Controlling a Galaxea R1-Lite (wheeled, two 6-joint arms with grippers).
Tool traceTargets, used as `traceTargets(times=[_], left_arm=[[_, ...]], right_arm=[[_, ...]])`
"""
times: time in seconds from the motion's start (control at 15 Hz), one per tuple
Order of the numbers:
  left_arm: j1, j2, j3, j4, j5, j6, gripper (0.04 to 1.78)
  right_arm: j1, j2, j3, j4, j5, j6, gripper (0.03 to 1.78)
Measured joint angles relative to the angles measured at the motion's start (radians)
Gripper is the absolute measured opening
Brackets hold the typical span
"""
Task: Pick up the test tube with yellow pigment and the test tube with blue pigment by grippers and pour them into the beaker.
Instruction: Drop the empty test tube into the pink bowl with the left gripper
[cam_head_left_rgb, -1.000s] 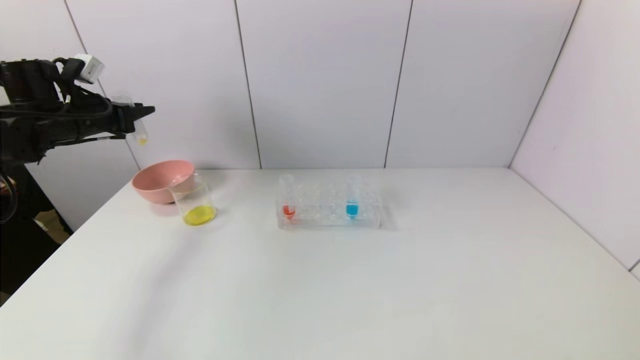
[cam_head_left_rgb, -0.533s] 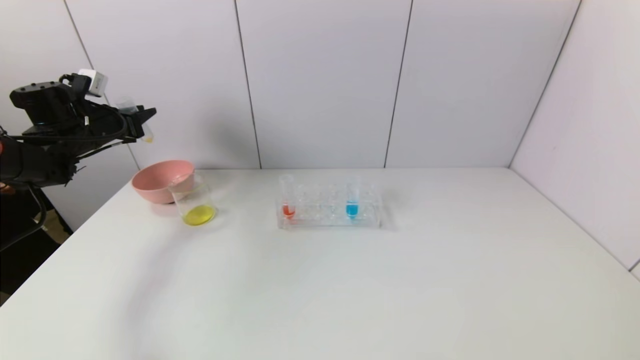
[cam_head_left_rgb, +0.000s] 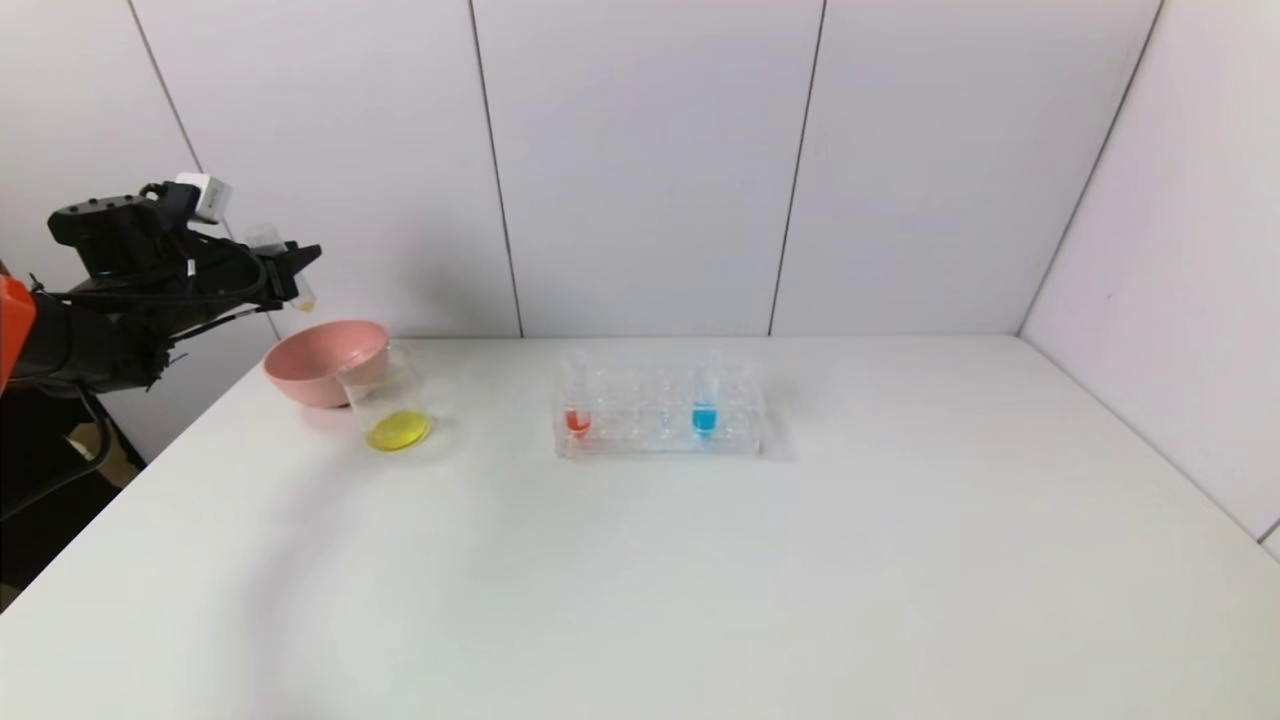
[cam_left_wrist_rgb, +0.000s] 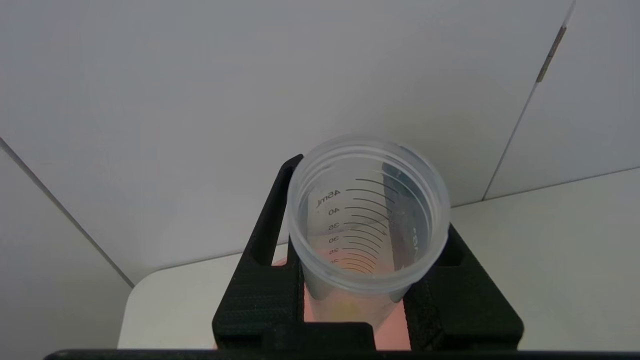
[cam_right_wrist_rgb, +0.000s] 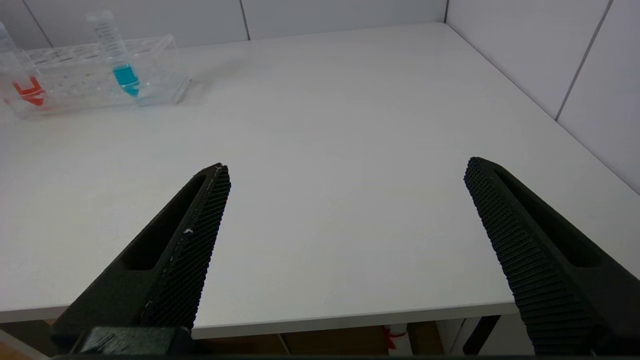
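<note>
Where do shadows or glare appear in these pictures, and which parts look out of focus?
Head view: soft light, a faint shadow beside the rack, no glare. Left wrist view: the yellow-pigment tube has a sharp rim but a blurred bottom. Right wrist view: faint shadow beside the rack, blue-pigment tube sharp.

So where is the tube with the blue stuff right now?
In the head view, the test tube with blue pigment stands upright in the clear rack mid-table, toward its right end, with the red-orange tube at the left end.

The left gripper (cam_head_left_rgb: 292, 266) holds the test tube with yellow pigment (cam_head_left_rgb: 283, 264) high above the pink bowl (cam_head_left_rgb: 318, 365); the beaker (cam_head_left_rgb: 389, 402) has yellow liquid inside.
</note>
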Motion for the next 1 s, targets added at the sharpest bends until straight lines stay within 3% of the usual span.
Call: traceTargets(times=[0.67, 0.87, 1.0], left_arm=[[-0.022, 0.019, 0.024, 0.04, 0.003, 0.014, 0.56], [-0.02, 0.036, 0.011, 0.04, 0.003, 0.016, 0.78], [-0.016, 0.047, 0.002, 0.041, 0.003, 0.017, 1.1]], right_arm=[[0.0, 0.0, 0.0, 0.0, 0.0, 0.0, 1.71], [0.0, 0.0, 0.0, 0.0, 0.0, 0.0, 1.71], [0.0, 0.0, 0.0, 0.0, 0.0, -0.001, 1.71]])
